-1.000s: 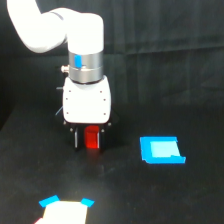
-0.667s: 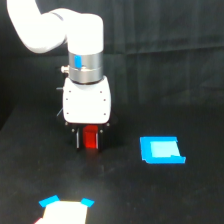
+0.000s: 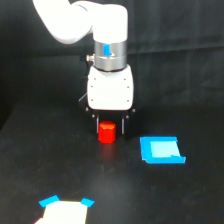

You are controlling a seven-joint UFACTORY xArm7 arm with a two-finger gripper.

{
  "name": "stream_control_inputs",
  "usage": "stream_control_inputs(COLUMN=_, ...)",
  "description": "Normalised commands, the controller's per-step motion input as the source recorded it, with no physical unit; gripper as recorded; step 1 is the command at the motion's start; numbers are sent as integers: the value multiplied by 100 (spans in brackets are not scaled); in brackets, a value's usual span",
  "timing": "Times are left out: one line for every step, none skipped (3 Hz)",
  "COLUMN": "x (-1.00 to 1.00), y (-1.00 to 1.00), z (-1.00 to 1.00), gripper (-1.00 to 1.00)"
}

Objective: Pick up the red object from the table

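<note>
The exterior view shows the red object (image 3: 106, 133) just below the frame's centre, sitting between the dark fingers of the gripper (image 3: 108, 131), which hangs under the white arm (image 3: 109, 75); whether the block rests on the table (image 3: 40, 165) or is already lifted I cannot tell, nor whether the fingers are pressing on it or merely flank it. I judge this to be the grasp-and-lift step, and the next move calls for a firm squeeze and a straight rise. No containers appear, only a flat blue square piece (image 3: 161, 150) to the right and a blue-cornered white piece (image 3: 64, 210) at the bottom left.
</note>
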Motion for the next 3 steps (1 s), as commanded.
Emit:
stream_control_inputs(x=-100, y=-48, z=11, gripper=6)
stream_control_inputs(x=-19, y=-5, z=-90, gripper=-92)
stream_control_inputs(x=-84, y=-45, z=-30, gripper=59)
